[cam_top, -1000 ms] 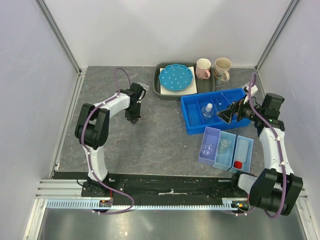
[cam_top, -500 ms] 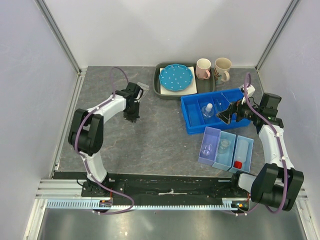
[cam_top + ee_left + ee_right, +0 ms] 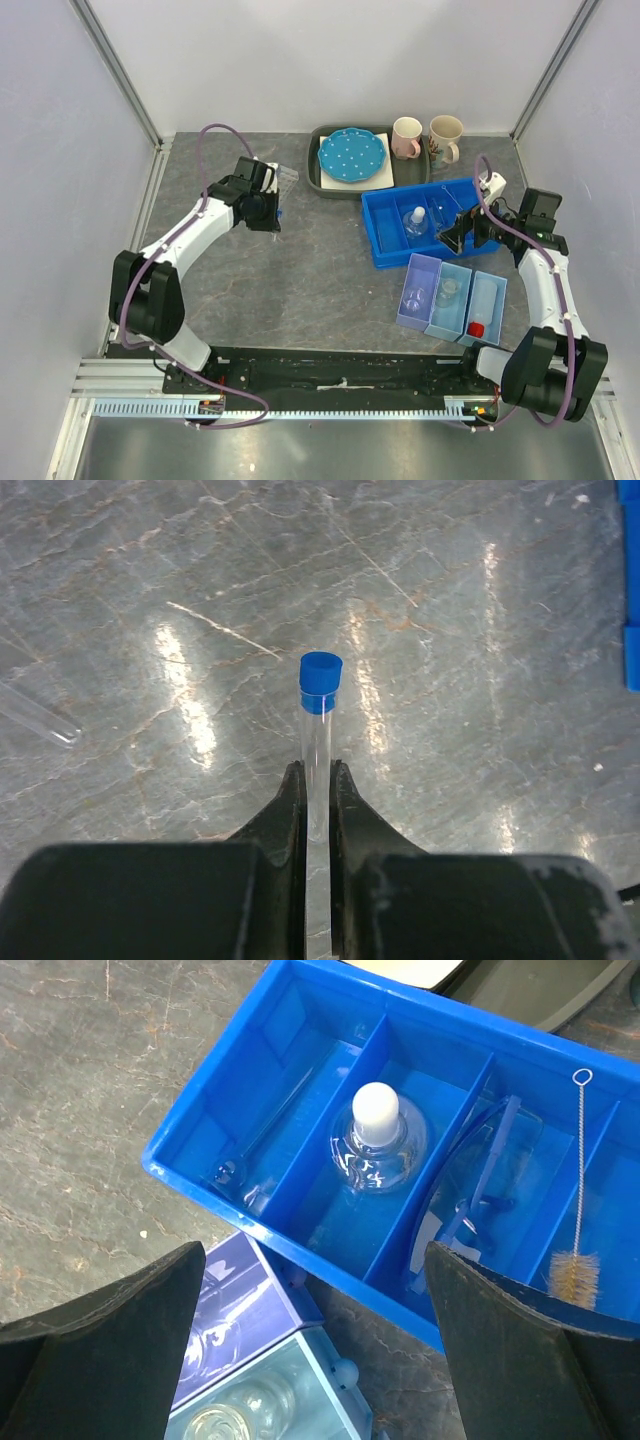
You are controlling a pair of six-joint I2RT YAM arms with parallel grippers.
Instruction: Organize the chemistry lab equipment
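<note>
My left gripper [image 3: 270, 213] is shut on a clear blue-capped tube [image 3: 320, 695], holding it above the grey tabletop; the cap points away from the fingers [image 3: 292, 790]. A clear test-tube rack [image 3: 285, 176] lies just behind that gripper. My right gripper [image 3: 455, 232] is wide open and empty [image 3: 315, 1250] over the near edge of the blue divided tray [image 3: 380, 205]. That tray holds a white-stoppered flask [image 3: 378, 1140], a glass rod [image 3: 262, 1128], clear safety goggles with blue arms [image 3: 480, 1190] and a tube brush [image 3: 575, 1270]. Three pale bins [image 3: 500, 285] hold small glass flasks [image 3: 415, 296] and a red-capped bottle [image 3: 476, 329].
A dark tray [image 3: 318, 180] with the blue dotted plate [image 3: 351, 154] sits at the back, with two mugs [image 3: 406, 137] beside it. Another clear tube [image 3: 35, 715] lies on the table at the left of the left wrist view. Walls enclose the table.
My left arm has risen, lifting the blue-capped tube off the table. My right gripper has barely moved and stays open.
</note>
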